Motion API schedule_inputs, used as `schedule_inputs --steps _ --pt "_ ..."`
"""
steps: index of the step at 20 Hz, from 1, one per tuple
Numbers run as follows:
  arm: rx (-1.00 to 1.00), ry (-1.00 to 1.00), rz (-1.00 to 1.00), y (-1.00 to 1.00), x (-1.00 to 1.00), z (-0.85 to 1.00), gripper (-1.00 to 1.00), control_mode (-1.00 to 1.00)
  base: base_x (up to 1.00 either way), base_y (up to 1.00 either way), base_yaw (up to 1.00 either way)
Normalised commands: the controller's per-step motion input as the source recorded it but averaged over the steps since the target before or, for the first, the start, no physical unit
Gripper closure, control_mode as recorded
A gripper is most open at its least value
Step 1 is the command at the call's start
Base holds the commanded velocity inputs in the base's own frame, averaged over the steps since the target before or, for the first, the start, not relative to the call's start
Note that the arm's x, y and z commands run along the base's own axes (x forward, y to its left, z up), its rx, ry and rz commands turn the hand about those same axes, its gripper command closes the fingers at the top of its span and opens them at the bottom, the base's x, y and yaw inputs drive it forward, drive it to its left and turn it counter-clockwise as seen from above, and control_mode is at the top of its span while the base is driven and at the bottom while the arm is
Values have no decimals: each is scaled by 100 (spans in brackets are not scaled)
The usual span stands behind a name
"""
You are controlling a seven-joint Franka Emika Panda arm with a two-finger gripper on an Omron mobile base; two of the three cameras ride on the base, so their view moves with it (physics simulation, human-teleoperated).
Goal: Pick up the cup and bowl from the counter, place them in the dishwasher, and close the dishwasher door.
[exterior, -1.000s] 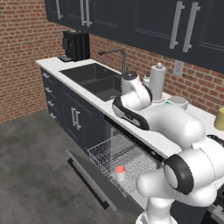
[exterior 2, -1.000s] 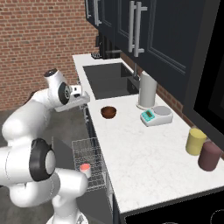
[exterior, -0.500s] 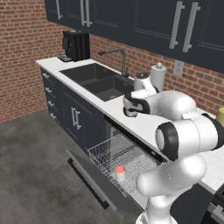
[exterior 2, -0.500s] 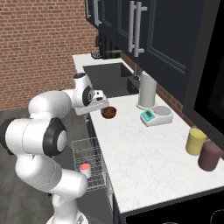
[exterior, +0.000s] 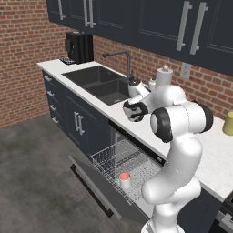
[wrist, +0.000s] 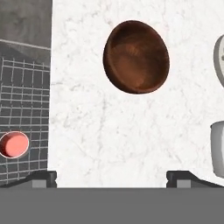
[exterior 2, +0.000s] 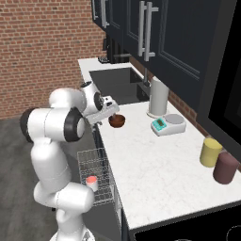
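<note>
End effector (exterior 2: 111, 110) now above bowl (exterior 2: 116, 120), spread wide, empty, cup (exterior: 124, 180) racked

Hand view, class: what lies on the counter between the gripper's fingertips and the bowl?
Nothing. In the hand view, the stretch of counter between the open gripper and the bowl is bare white marbled stone.

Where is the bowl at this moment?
In the right base view, the bowl sits on the counter near the front edge, beside the open gripper, left of the scale.

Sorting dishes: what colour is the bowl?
Dark reddish-brown bowl, clearest in the hand view.
</note>
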Motion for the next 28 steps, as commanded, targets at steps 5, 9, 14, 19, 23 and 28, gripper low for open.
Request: schedule_inputs --steps 5,9,14,19,23,28 --pt "-16 0 6 6 51 -39 -100 -100 0 0 0" --pt "-11 0 3 11 31 -36 -100 -100 0 0 0" --pt "-5 0 0 1 24 -27 -100 -100 0 0 0" --pt "-1 0 0 0 25 -23 -100 -100 0 0 0" --pt "0 0 0 0 24 -15 -100 -100 0 0 0" --pt "0 0 0 0 19 -12 -100 -100 0 0 0"
